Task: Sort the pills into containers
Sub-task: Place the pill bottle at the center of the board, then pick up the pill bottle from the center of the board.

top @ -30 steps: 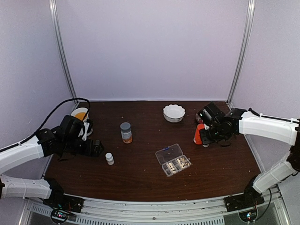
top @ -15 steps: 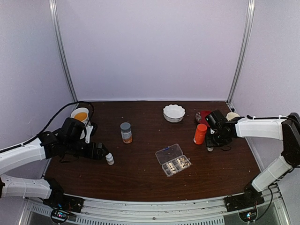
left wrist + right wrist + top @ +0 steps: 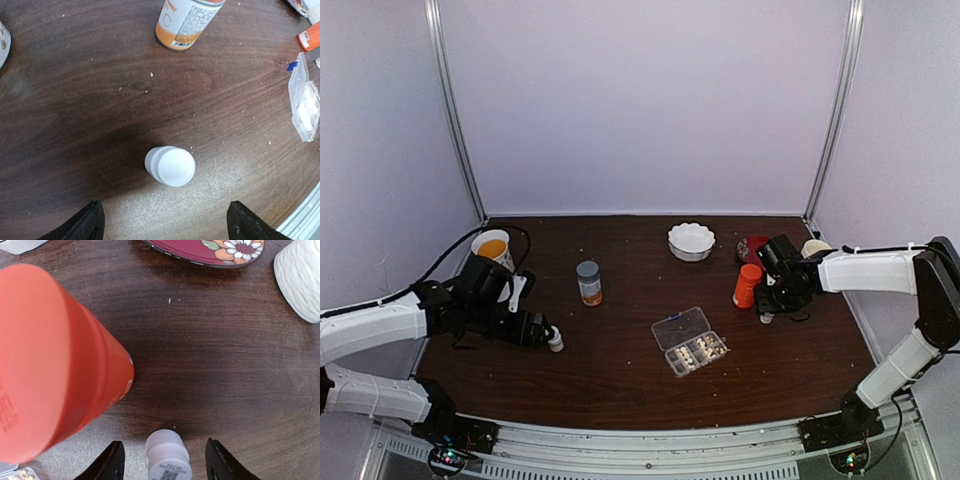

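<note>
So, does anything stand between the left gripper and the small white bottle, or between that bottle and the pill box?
Nothing visible. The open left gripper faces the small white bottle across bare table, and the way to the pill box is bare too; the grey-capped bottle stands aside.

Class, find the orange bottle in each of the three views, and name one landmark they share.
Top external: the orange bottle stands right of centre.
Left wrist: the bottle is a sliver at the right edge.
Right wrist: the bottle is close up, filling the left side.
Shared landmark: the clear pill box, near the bottle in all three.
</note>
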`<state>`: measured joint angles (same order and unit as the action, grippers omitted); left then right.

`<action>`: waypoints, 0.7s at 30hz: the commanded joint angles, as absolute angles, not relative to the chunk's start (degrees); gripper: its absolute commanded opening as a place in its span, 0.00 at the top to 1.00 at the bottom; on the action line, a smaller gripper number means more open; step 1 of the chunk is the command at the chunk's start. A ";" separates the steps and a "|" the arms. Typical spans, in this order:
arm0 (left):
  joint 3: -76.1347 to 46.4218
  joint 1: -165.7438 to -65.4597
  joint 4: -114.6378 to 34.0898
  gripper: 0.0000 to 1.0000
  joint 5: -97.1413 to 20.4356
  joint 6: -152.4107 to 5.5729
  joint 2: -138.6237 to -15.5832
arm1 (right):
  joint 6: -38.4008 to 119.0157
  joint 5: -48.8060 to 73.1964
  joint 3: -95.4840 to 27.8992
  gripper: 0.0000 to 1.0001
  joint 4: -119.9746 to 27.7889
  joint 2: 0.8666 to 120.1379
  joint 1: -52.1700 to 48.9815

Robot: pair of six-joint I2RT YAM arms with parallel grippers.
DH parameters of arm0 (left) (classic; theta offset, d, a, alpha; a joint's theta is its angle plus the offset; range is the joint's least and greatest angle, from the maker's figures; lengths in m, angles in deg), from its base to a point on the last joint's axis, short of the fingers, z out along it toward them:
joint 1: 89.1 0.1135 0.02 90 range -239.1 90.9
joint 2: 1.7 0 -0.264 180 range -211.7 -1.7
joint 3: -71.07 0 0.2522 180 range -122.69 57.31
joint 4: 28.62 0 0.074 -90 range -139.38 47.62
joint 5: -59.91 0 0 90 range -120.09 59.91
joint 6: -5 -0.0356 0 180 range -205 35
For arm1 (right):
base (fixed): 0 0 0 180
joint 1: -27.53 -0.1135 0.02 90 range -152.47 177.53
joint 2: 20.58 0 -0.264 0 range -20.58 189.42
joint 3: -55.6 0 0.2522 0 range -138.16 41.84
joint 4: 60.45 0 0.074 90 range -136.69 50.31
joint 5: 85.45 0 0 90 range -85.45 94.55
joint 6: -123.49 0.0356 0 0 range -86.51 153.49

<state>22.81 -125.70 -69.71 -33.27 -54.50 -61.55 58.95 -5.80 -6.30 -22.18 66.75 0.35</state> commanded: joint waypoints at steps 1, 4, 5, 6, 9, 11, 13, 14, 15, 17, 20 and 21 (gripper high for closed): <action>20.67 -127.01 -71.01 0.14 -28.96 -54.94 -62.90 | 57.36 -7.56 -7.58 0.41 -19.45 61.53 0.56; 19.62 -128.39 -71.67 0.16 -26.69 -54.66 -64.41 | 56.77 -7.11 -7.02 0.41 -18.61 58.14 0.38; 19.23 -129.05 -71.91 0.16 -25.88 -54.53 -65.08 | 56.71 -6.91 -6.87 0.41 -18.29 57.32 0.25; 18.79 -129.66 -72.10 0.16 -25.02 -54.50 -65.83 | 56.51 -6.81 -6.73 0.41 -17.91 56.57 0.14; 16.95 -131.67 -73.11 0.17 -21.59 -54.09 -68.89 | 56.03 -6.92 -6.52 0.41 -17.11 54.77 -0.68; 15.52 -132.99 -73.82 0.18 -19.59 -53.68 -71.07 | 55.66 -7.16 -6.31 0.40 -16.85 53.47 -1.49; 14.33 -133.70 -74.06 0.21 -18.48 -53.05 -73.41 | 55.56 -7.36 -6.27 0.40 -16.75 52.33 -2.21; 14.05 -133.80 -74.04 0.24 -18.27 -52.70 -74.17 | 55.41 -7.42 -6.24 0.39 -16.80 51.84 -2.61; 13.71 -133.83 -73.96 0.27 -18.06 -52.44 -74.86 | 55.30 -7.40 -6.23 0.39 -16.90 51.33 -2.92; 13.07 -133.84 -74.03 0.31 -17.79 -52.09 -76.22 | 55.20 -7.39 -6.23 0.38 -17.05 50.54 -3.43; 12.29 -133.84 -73.87 0.35 -17.91 -52.00 -77.67 | 55.07 -7.48 -6.32 0.37 -17.04 49.79 -3.92; 12.09 -133.84 -73.89 0.36 -18.02 -52.03 -78.09 | 55.03 -7.49 -6.44 0.37 -16.96 49.70 -4.05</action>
